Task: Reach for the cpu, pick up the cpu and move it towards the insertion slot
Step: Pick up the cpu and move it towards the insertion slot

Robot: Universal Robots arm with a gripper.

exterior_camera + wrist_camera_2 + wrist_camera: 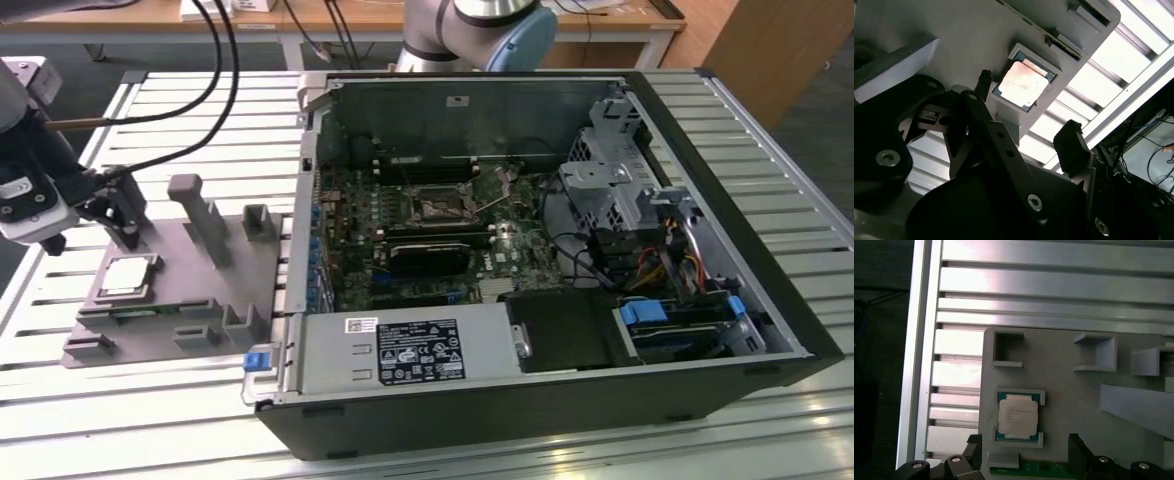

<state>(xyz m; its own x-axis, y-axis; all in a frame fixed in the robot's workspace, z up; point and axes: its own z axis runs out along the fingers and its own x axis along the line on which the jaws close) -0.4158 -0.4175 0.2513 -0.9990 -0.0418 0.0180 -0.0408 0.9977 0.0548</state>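
Observation:
The cpu [127, 275], a small square chip with a silvery top, lies flat in a framed recess of the grey plastic fixture [187, 285] at the exterior view's left. My gripper [100, 215] hangs open just above and beside it, holding nothing. In both wrist views the cpu [1017, 416] [1021, 82] sits in its recess, apart from the black fingertips [1076, 446] [1070, 144]. The insertion slot [438, 203], a dark square socket with a metal frame and wire lever, sits on the motherboard inside the open computer case.
The open computer case [747, 250] stands at the exterior view's right of the fixture, on a slatted aluminium table [147, 420]. Upright grey posts [200, 215] rise from the fixture. A green memory stick [1039, 470] lies in the fixture near the cpu. Cables [200, 70] trail behind.

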